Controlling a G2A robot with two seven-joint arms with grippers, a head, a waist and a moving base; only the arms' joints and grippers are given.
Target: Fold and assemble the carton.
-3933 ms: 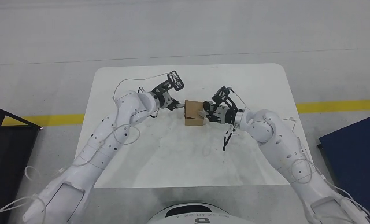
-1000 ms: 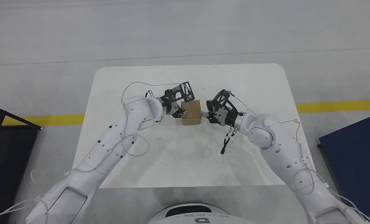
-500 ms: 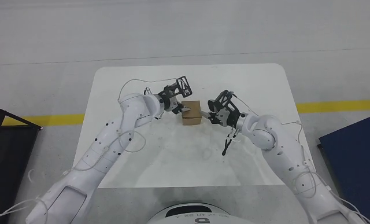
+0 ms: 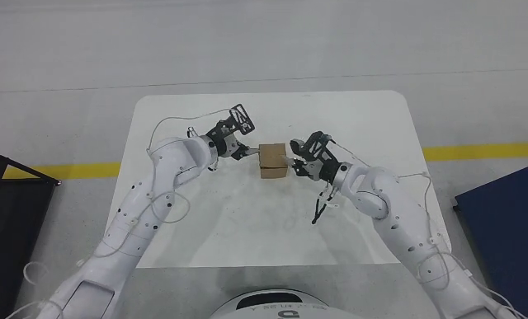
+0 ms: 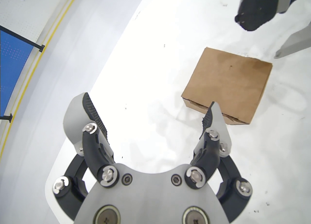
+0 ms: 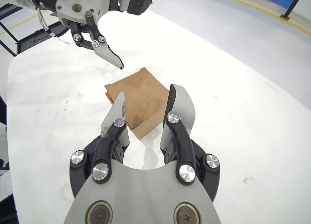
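A small brown cardboard carton sits near the middle of the white worktop with rounded corners. It is a little closer to the far edge than to the near edge. It looks like a shut box with a flat top, and it rests flat on the worktop. In the left wrist view, the carton has a thin crack along the top edge of the side that faces the left arm. In the right wrist view, one corner of the carton points at the right arm.

The left gripper is on the side of the carton toward the left edge of the worktop. It is just beside the box but not touching it. Its own view shows the left gripper spread wide with nothing in it. The right wrist view shows the left gripper up above the worktop, with one fingertip pointing down near the far corner of the box.

The right gripper is close to the carton's other side, toward the right edge of the worktop. The right gripper is partly open and grips nothing. The box corner lines up with the gap between its jaws. In the left wrist view, the right gripper is just past the box, and I cannot tell if it touches it.
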